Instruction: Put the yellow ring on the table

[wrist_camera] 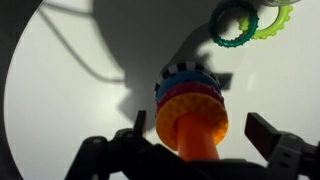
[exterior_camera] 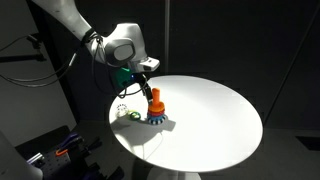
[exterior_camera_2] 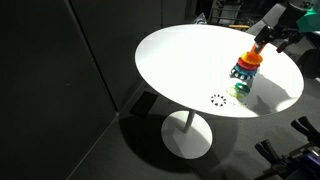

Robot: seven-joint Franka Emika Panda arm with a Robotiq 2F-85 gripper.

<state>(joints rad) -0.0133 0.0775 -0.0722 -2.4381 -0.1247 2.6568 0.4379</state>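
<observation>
The stacking toy stands on the white round table (exterior_camera: 215, 110) near one edge. In the wrist view the yellow ring (wrist_camera: 168, 120) is the top ring on the orange post (wrist_camera: 195, 140), with a red ring (wrist_camera: 205, 93) and a blue ring (wrist_camera: 175, 80) under it. My gripper (wrist_camera: 197, 138) is open, one finger on each side of the post, just above the yellow ring and not touching it. In both exterior views the gripper (exterior_camera: 148, 88) (exterior_camera_2: 266, 40) hovers over the toy (exterior_camera: 157, 108) (exterior_camera_2: 243, 70).
A teal ring (wrist_camera: 233, 25) and a lime-green ring (wrist_camera: 275, 18) lie on the table beside the toy. In an exterior view a green ring (exterior_camera: 133, 117) and a small white ring (exterior_camera: 120, 111) lie near the table edge. The surroundings are dark.
</observation>
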